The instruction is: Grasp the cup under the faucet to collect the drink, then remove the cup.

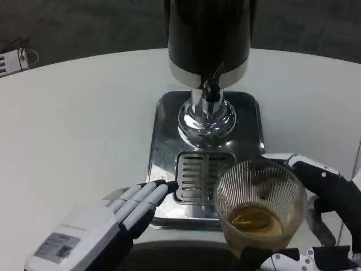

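- Your right robot hand (321, 226) grips the ribbed cup (260, 206), amber drink inside, near the drip grate (197, 178), off from the faucet (211, 90).
- Your left robot hand (121, 212) is released, fingertips hovering over the steel tray (163, 141) on the table (79, 124).

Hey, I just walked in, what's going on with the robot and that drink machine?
The robot's right hand holds a ribbed clear cup with some amber drink in the bottom. The cup is at the front right of the steel drip tray, off to the side of the dispenser's faucet rather than under it, so the drink looks collected and the cup is being held still. The left hand hovers flat, fingers extended, its fingertips over the tray's front edge, holding nothing.
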Robot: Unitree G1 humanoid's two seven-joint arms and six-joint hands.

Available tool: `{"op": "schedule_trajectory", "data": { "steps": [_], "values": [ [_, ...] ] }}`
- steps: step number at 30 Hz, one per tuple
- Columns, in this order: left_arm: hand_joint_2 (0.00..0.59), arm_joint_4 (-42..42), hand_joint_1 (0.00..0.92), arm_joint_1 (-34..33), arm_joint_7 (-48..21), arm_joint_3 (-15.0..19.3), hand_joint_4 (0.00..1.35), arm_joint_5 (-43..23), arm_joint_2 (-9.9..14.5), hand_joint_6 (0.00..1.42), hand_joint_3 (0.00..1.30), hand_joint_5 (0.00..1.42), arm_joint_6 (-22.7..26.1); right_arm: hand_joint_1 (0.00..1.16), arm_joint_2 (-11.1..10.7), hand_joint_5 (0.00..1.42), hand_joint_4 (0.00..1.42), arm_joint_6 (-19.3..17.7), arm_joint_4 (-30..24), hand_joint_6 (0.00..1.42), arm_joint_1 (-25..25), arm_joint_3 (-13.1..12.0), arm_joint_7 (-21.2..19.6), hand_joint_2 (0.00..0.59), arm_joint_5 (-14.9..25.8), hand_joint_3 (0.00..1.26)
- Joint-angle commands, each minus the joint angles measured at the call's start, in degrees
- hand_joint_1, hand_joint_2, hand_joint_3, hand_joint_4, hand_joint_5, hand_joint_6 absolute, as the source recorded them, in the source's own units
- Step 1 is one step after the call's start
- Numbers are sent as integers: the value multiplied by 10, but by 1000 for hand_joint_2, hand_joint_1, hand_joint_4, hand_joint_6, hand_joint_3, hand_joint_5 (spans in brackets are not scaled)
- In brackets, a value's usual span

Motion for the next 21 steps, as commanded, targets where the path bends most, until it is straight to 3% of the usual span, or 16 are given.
{"op": "schedule_trajectory", "data": {
  "steps": [1,21],
  "values": [
    [78,-6,0,4,-1,2,0,24,7,20,1,0,-3,918,3,1424,1424,-27,-10,1424,-6,-2,-2,251,11,1237],
    [76,-4,0,8,-1,13,0,21,2,8,0,0,2,910,6,1424,1424,-26,-6,1424,-11,4,-4,260,8,1237]
  ]
}}
